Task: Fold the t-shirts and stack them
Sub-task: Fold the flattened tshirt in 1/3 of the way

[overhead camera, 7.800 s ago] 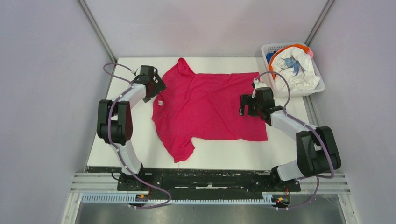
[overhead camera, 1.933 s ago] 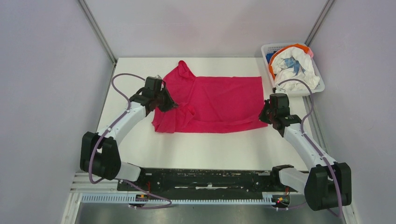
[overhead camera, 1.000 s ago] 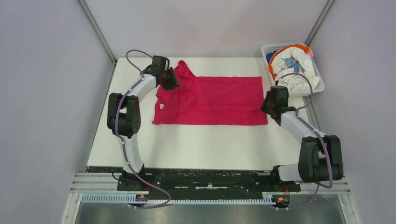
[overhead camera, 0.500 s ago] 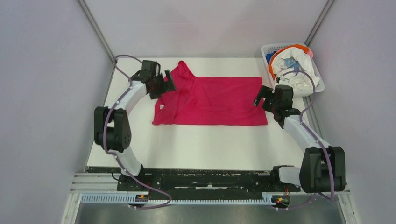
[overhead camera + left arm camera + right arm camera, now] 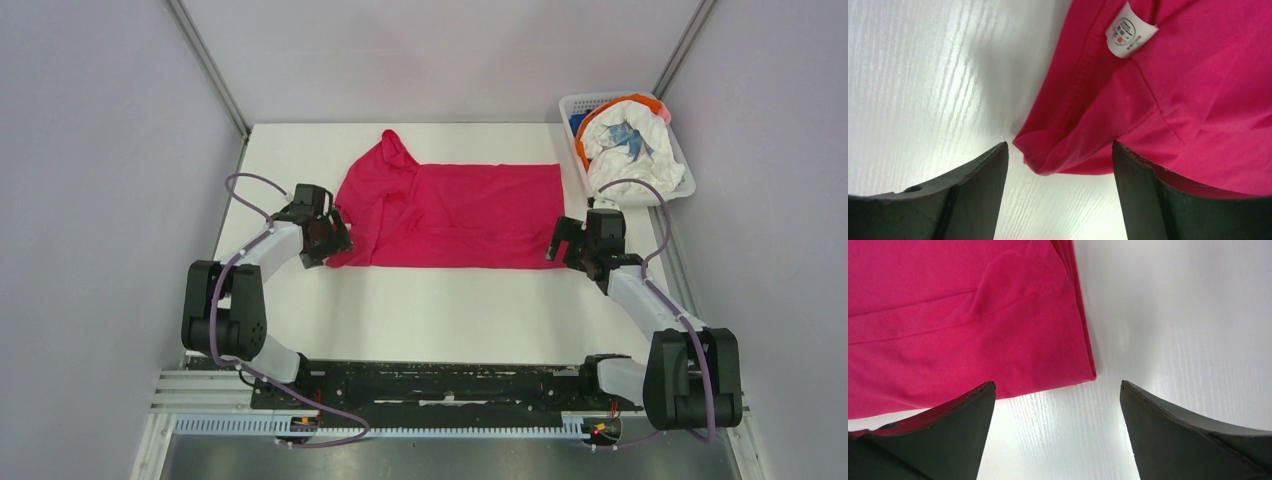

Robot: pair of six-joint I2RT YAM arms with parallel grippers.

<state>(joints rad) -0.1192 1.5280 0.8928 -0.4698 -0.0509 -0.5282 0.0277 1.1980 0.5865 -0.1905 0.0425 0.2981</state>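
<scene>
The magenta-red t-shirt (image 5: 450, 215) lies folded in half lengthwise on the white table, one sleeve sticking out at the far left. My left gripper (image 5: 328, 243) is open at the shirt's near left corner (image 5: 1045, 160), its jaws either side of that corner, and the white neck tag (image 5: 1129, 31) shows just beyond. My right gripper (image 5: 560, 245) is open at the near right corner (image 5: 1083, 372), with that corner between the jaws. The white t-shirt with blue print (image 5: 630, 145) and an orange one (image 5: 645, 101) lie in the basket.
The white plastic basket (image 5: 574, 102) stands at the far right corner of the table (image 5: 440, 310). Grey walls close in the left, right and back. The arm bases sit on a black rail at the near edge.
Both grippers let go of the shirt's far edge after folding it and moved toward me, now open at its near left and near right corners. The shirt lies still.
</scene>
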